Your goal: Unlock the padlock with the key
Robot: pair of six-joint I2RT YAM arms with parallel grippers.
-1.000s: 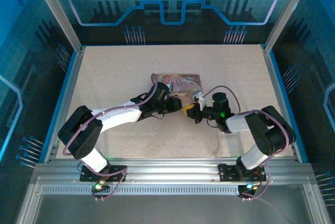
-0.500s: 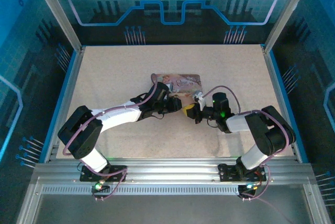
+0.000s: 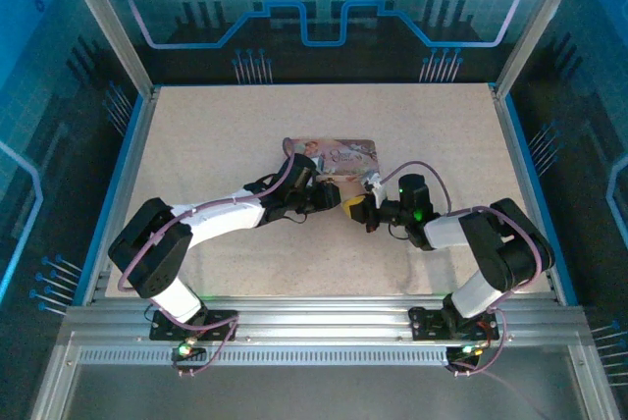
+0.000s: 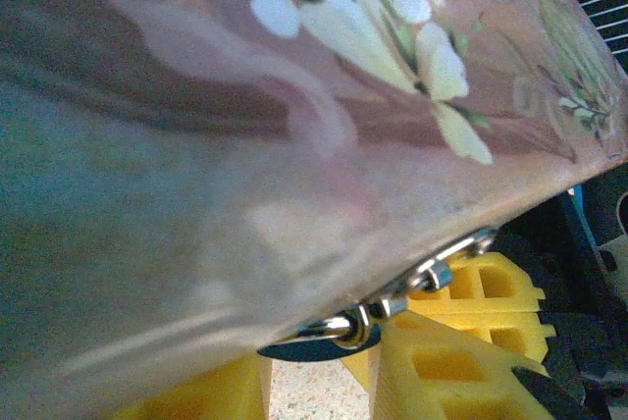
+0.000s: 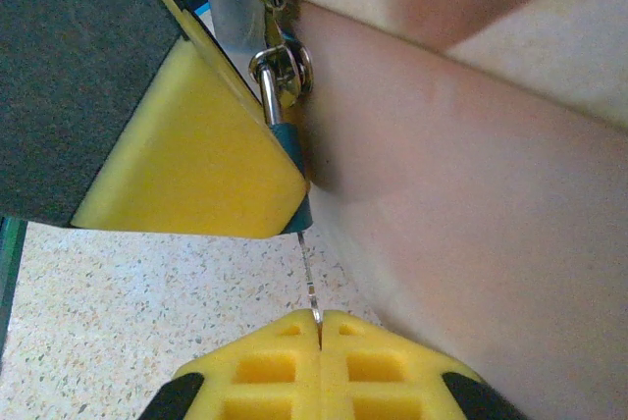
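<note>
Teal-blue padlock (image 5: 278,67) hangs off the clasp on the edge of the pink tin (image 5: 471,243), which sits mid-tabletop (image 3: 216,135). The shackle looks shut and looped through, so nothing's unlocked yet. The key (image 5: 310,283) is a thin sliver pointing up at the lock's bluish bottom end, its tip right at it; can't tell if it's actually in the keyhole. The right tool (image 5: 319,327) has its fingertips pressed together on the key. The left tool (image 3: 322,194) is up against the tin, with what looks like one yellow pad (image 5: 186,160) touching the lock, but I can't tell if it's clamped. I'd say grab and line-up are done; seating, turning and popping the shackle are left.
</note>
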